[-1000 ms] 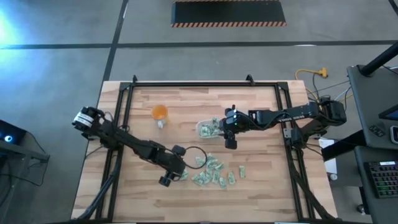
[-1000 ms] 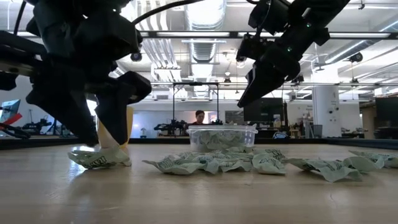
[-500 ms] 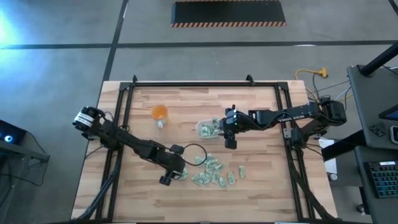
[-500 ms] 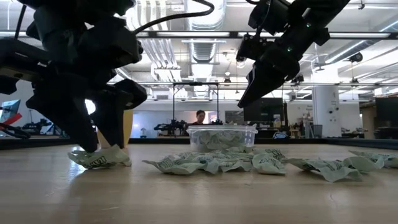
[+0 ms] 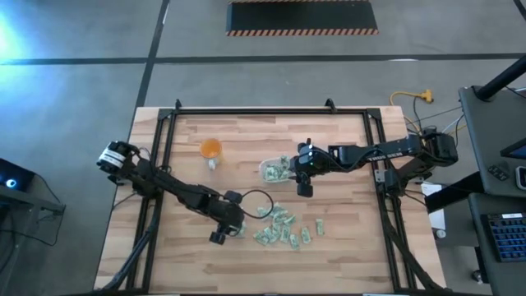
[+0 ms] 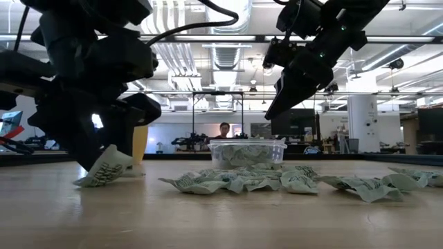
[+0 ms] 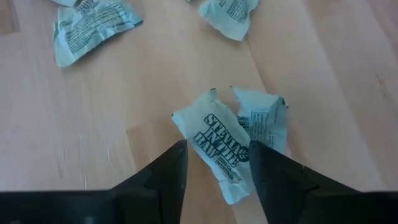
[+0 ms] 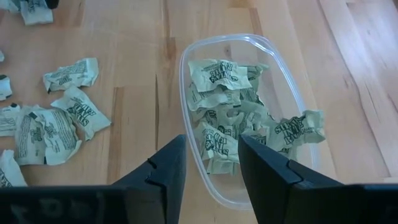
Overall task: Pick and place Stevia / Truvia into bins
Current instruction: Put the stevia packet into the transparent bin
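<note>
Several green-and-white Stevia packets (image 5: 283,228) lie scattered on the wooden table near its front middle, shown in the low view as a loose heap (image 6: 242,181). My left gripper (image 5: 220,235) is at the heap's left end, closing on one packet (image 7: 214,146); a second packet (image 7: 264,124) lies right beside it. The clear tub (image 5: 275,170), bottom down on the table's middle, holds several packets (image 8: 239,124). My right gripper (image 8: 211,165) hangs open above the tub's near right side, with nothing between its fingers. My left gripper is closing on the packet with its two fingers, which stand at the two sides of its near end (image 7: 233,186). The fingers slant down from the table's left. The packet is tilted, its upper end between the fingers and its lower end (image 6: 83,182) on the table.
An orange round object (image 5: 211,149) stands at the table's far left, showing behind my left gripper in the low view (image 6: 140,142). A black frame (image 5: 246,111) runs along the table's edges. More packets (image 8: 59,127) lie near the tub.
My left gripper has closed in on the packet at the heap's left end and rolled slightly. The packet lay flat on the table; now it is tipped up, one end raised between the fingers, the other staying on the wood.
</note>
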